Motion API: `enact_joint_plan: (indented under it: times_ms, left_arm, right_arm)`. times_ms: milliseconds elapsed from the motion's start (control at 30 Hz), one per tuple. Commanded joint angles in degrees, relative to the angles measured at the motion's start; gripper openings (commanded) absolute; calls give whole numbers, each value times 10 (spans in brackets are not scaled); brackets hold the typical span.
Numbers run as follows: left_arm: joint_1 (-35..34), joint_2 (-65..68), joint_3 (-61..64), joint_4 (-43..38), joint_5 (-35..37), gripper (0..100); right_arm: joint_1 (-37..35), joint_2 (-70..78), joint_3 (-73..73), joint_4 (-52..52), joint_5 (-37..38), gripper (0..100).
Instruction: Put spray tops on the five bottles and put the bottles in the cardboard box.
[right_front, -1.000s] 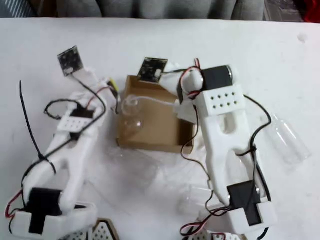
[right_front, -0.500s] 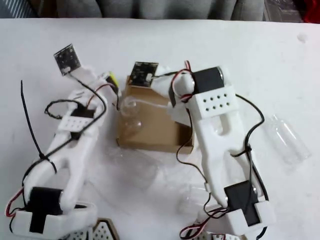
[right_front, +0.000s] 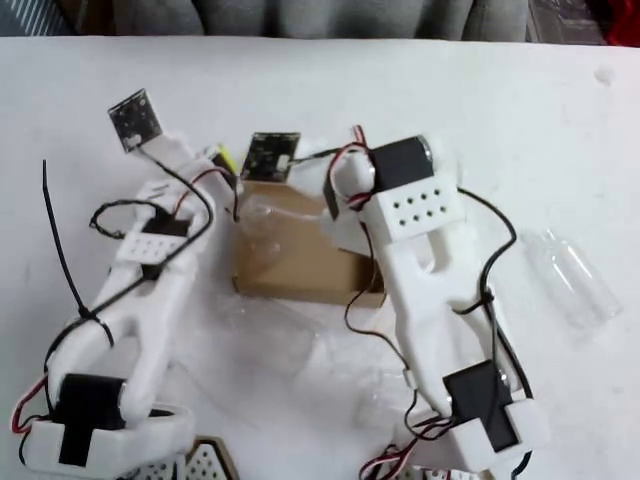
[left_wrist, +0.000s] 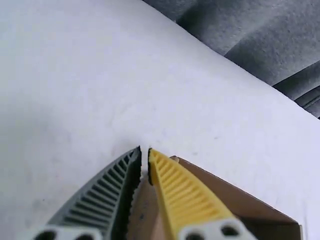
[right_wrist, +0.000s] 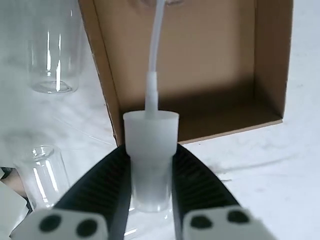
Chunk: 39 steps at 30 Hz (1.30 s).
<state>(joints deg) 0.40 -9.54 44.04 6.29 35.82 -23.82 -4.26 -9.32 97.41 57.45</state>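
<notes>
Brown cardboard: one box (right_front: 300, 265), open-topped, at the middle of the white table (right_front: 500, 100), between the two arms.

Item, spray top (right_wrist: 150, 130): we count one. It is a translucent white cylinder with a thin pale dip tube (right_wrist: 155, 45). The right wrist view gives it plainly: the right gripper (right_wrist: 150, 152) has its two black ribbed fingers clamped on the top's sides, at the box's edge, and the tube runs out above the box floor towards a clear glassy item. From the high view we have the white right arm (right_front: 430, 270) lying across the box's right side.

Item, bottles, clear and uncapped. The right wrist view gives us two, one (right_wrist: 54, 55) just outside a box wall and another (right_wrist: 42, 175) nearer the gripper, both on the table. The high view adds a third (right_front: 575, 278), lying on its side well apart from the box, on the right. It also shows faint glassy shapes in front of the box, which we cannot count with certainty.

Item, left gripper (left_wrist: 144, 152): one grey finger, one yellow, both ribbed. In the left wrist view their tips meet, and they hang above a corner of the box, with white table beyond and grey cloth (left_wrist: 250, 35) past the table's far edge. The high view places the left arm (right_front: 150, 270) just beside the box's left wall.
</notes>
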Motion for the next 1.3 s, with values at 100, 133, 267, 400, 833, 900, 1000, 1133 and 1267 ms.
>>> enact_joint_plan:
  times_ms: [100, 133, 267, 400, 833, 900, 1000, 1133, 1267]
  left_arm:
    - [7, -3, 7, -17, 5, 28]
    - [7, -3, 8, -17, 5, 28]
    - [6, -3, 9, -17, 5, 28]
    - [7, -3, 10, -17, 5, 28]
    - [6, -3, 11, -17, 4, 28]
    - [5, -2, 11, -17, 4, 28]
    - [5, -2, 11, -17, 4, 28]
    - [4, -2, 12, -14, 4, 28]
    - [3, 4, 12, -16, 4, 28]
  right_arm:
    - [-39, -2, -26, -6, 5, 18]
    - [-40, -1, -26, -12, 5, 18]
    - [-40, -1, -26, -29, 5, 26]
    - [-40, -1, -26, -30, 3, 124]
    - [-37, -2, -26, -33, 2, 149]
    - [-36, -7, -26, -38, 0, 149]
    - [-24, -10, -31, -30, -23, 149]
    - [28, -16, -60, 6, -95, 149]
    - [114, -13, -56, 13, -142, 148]
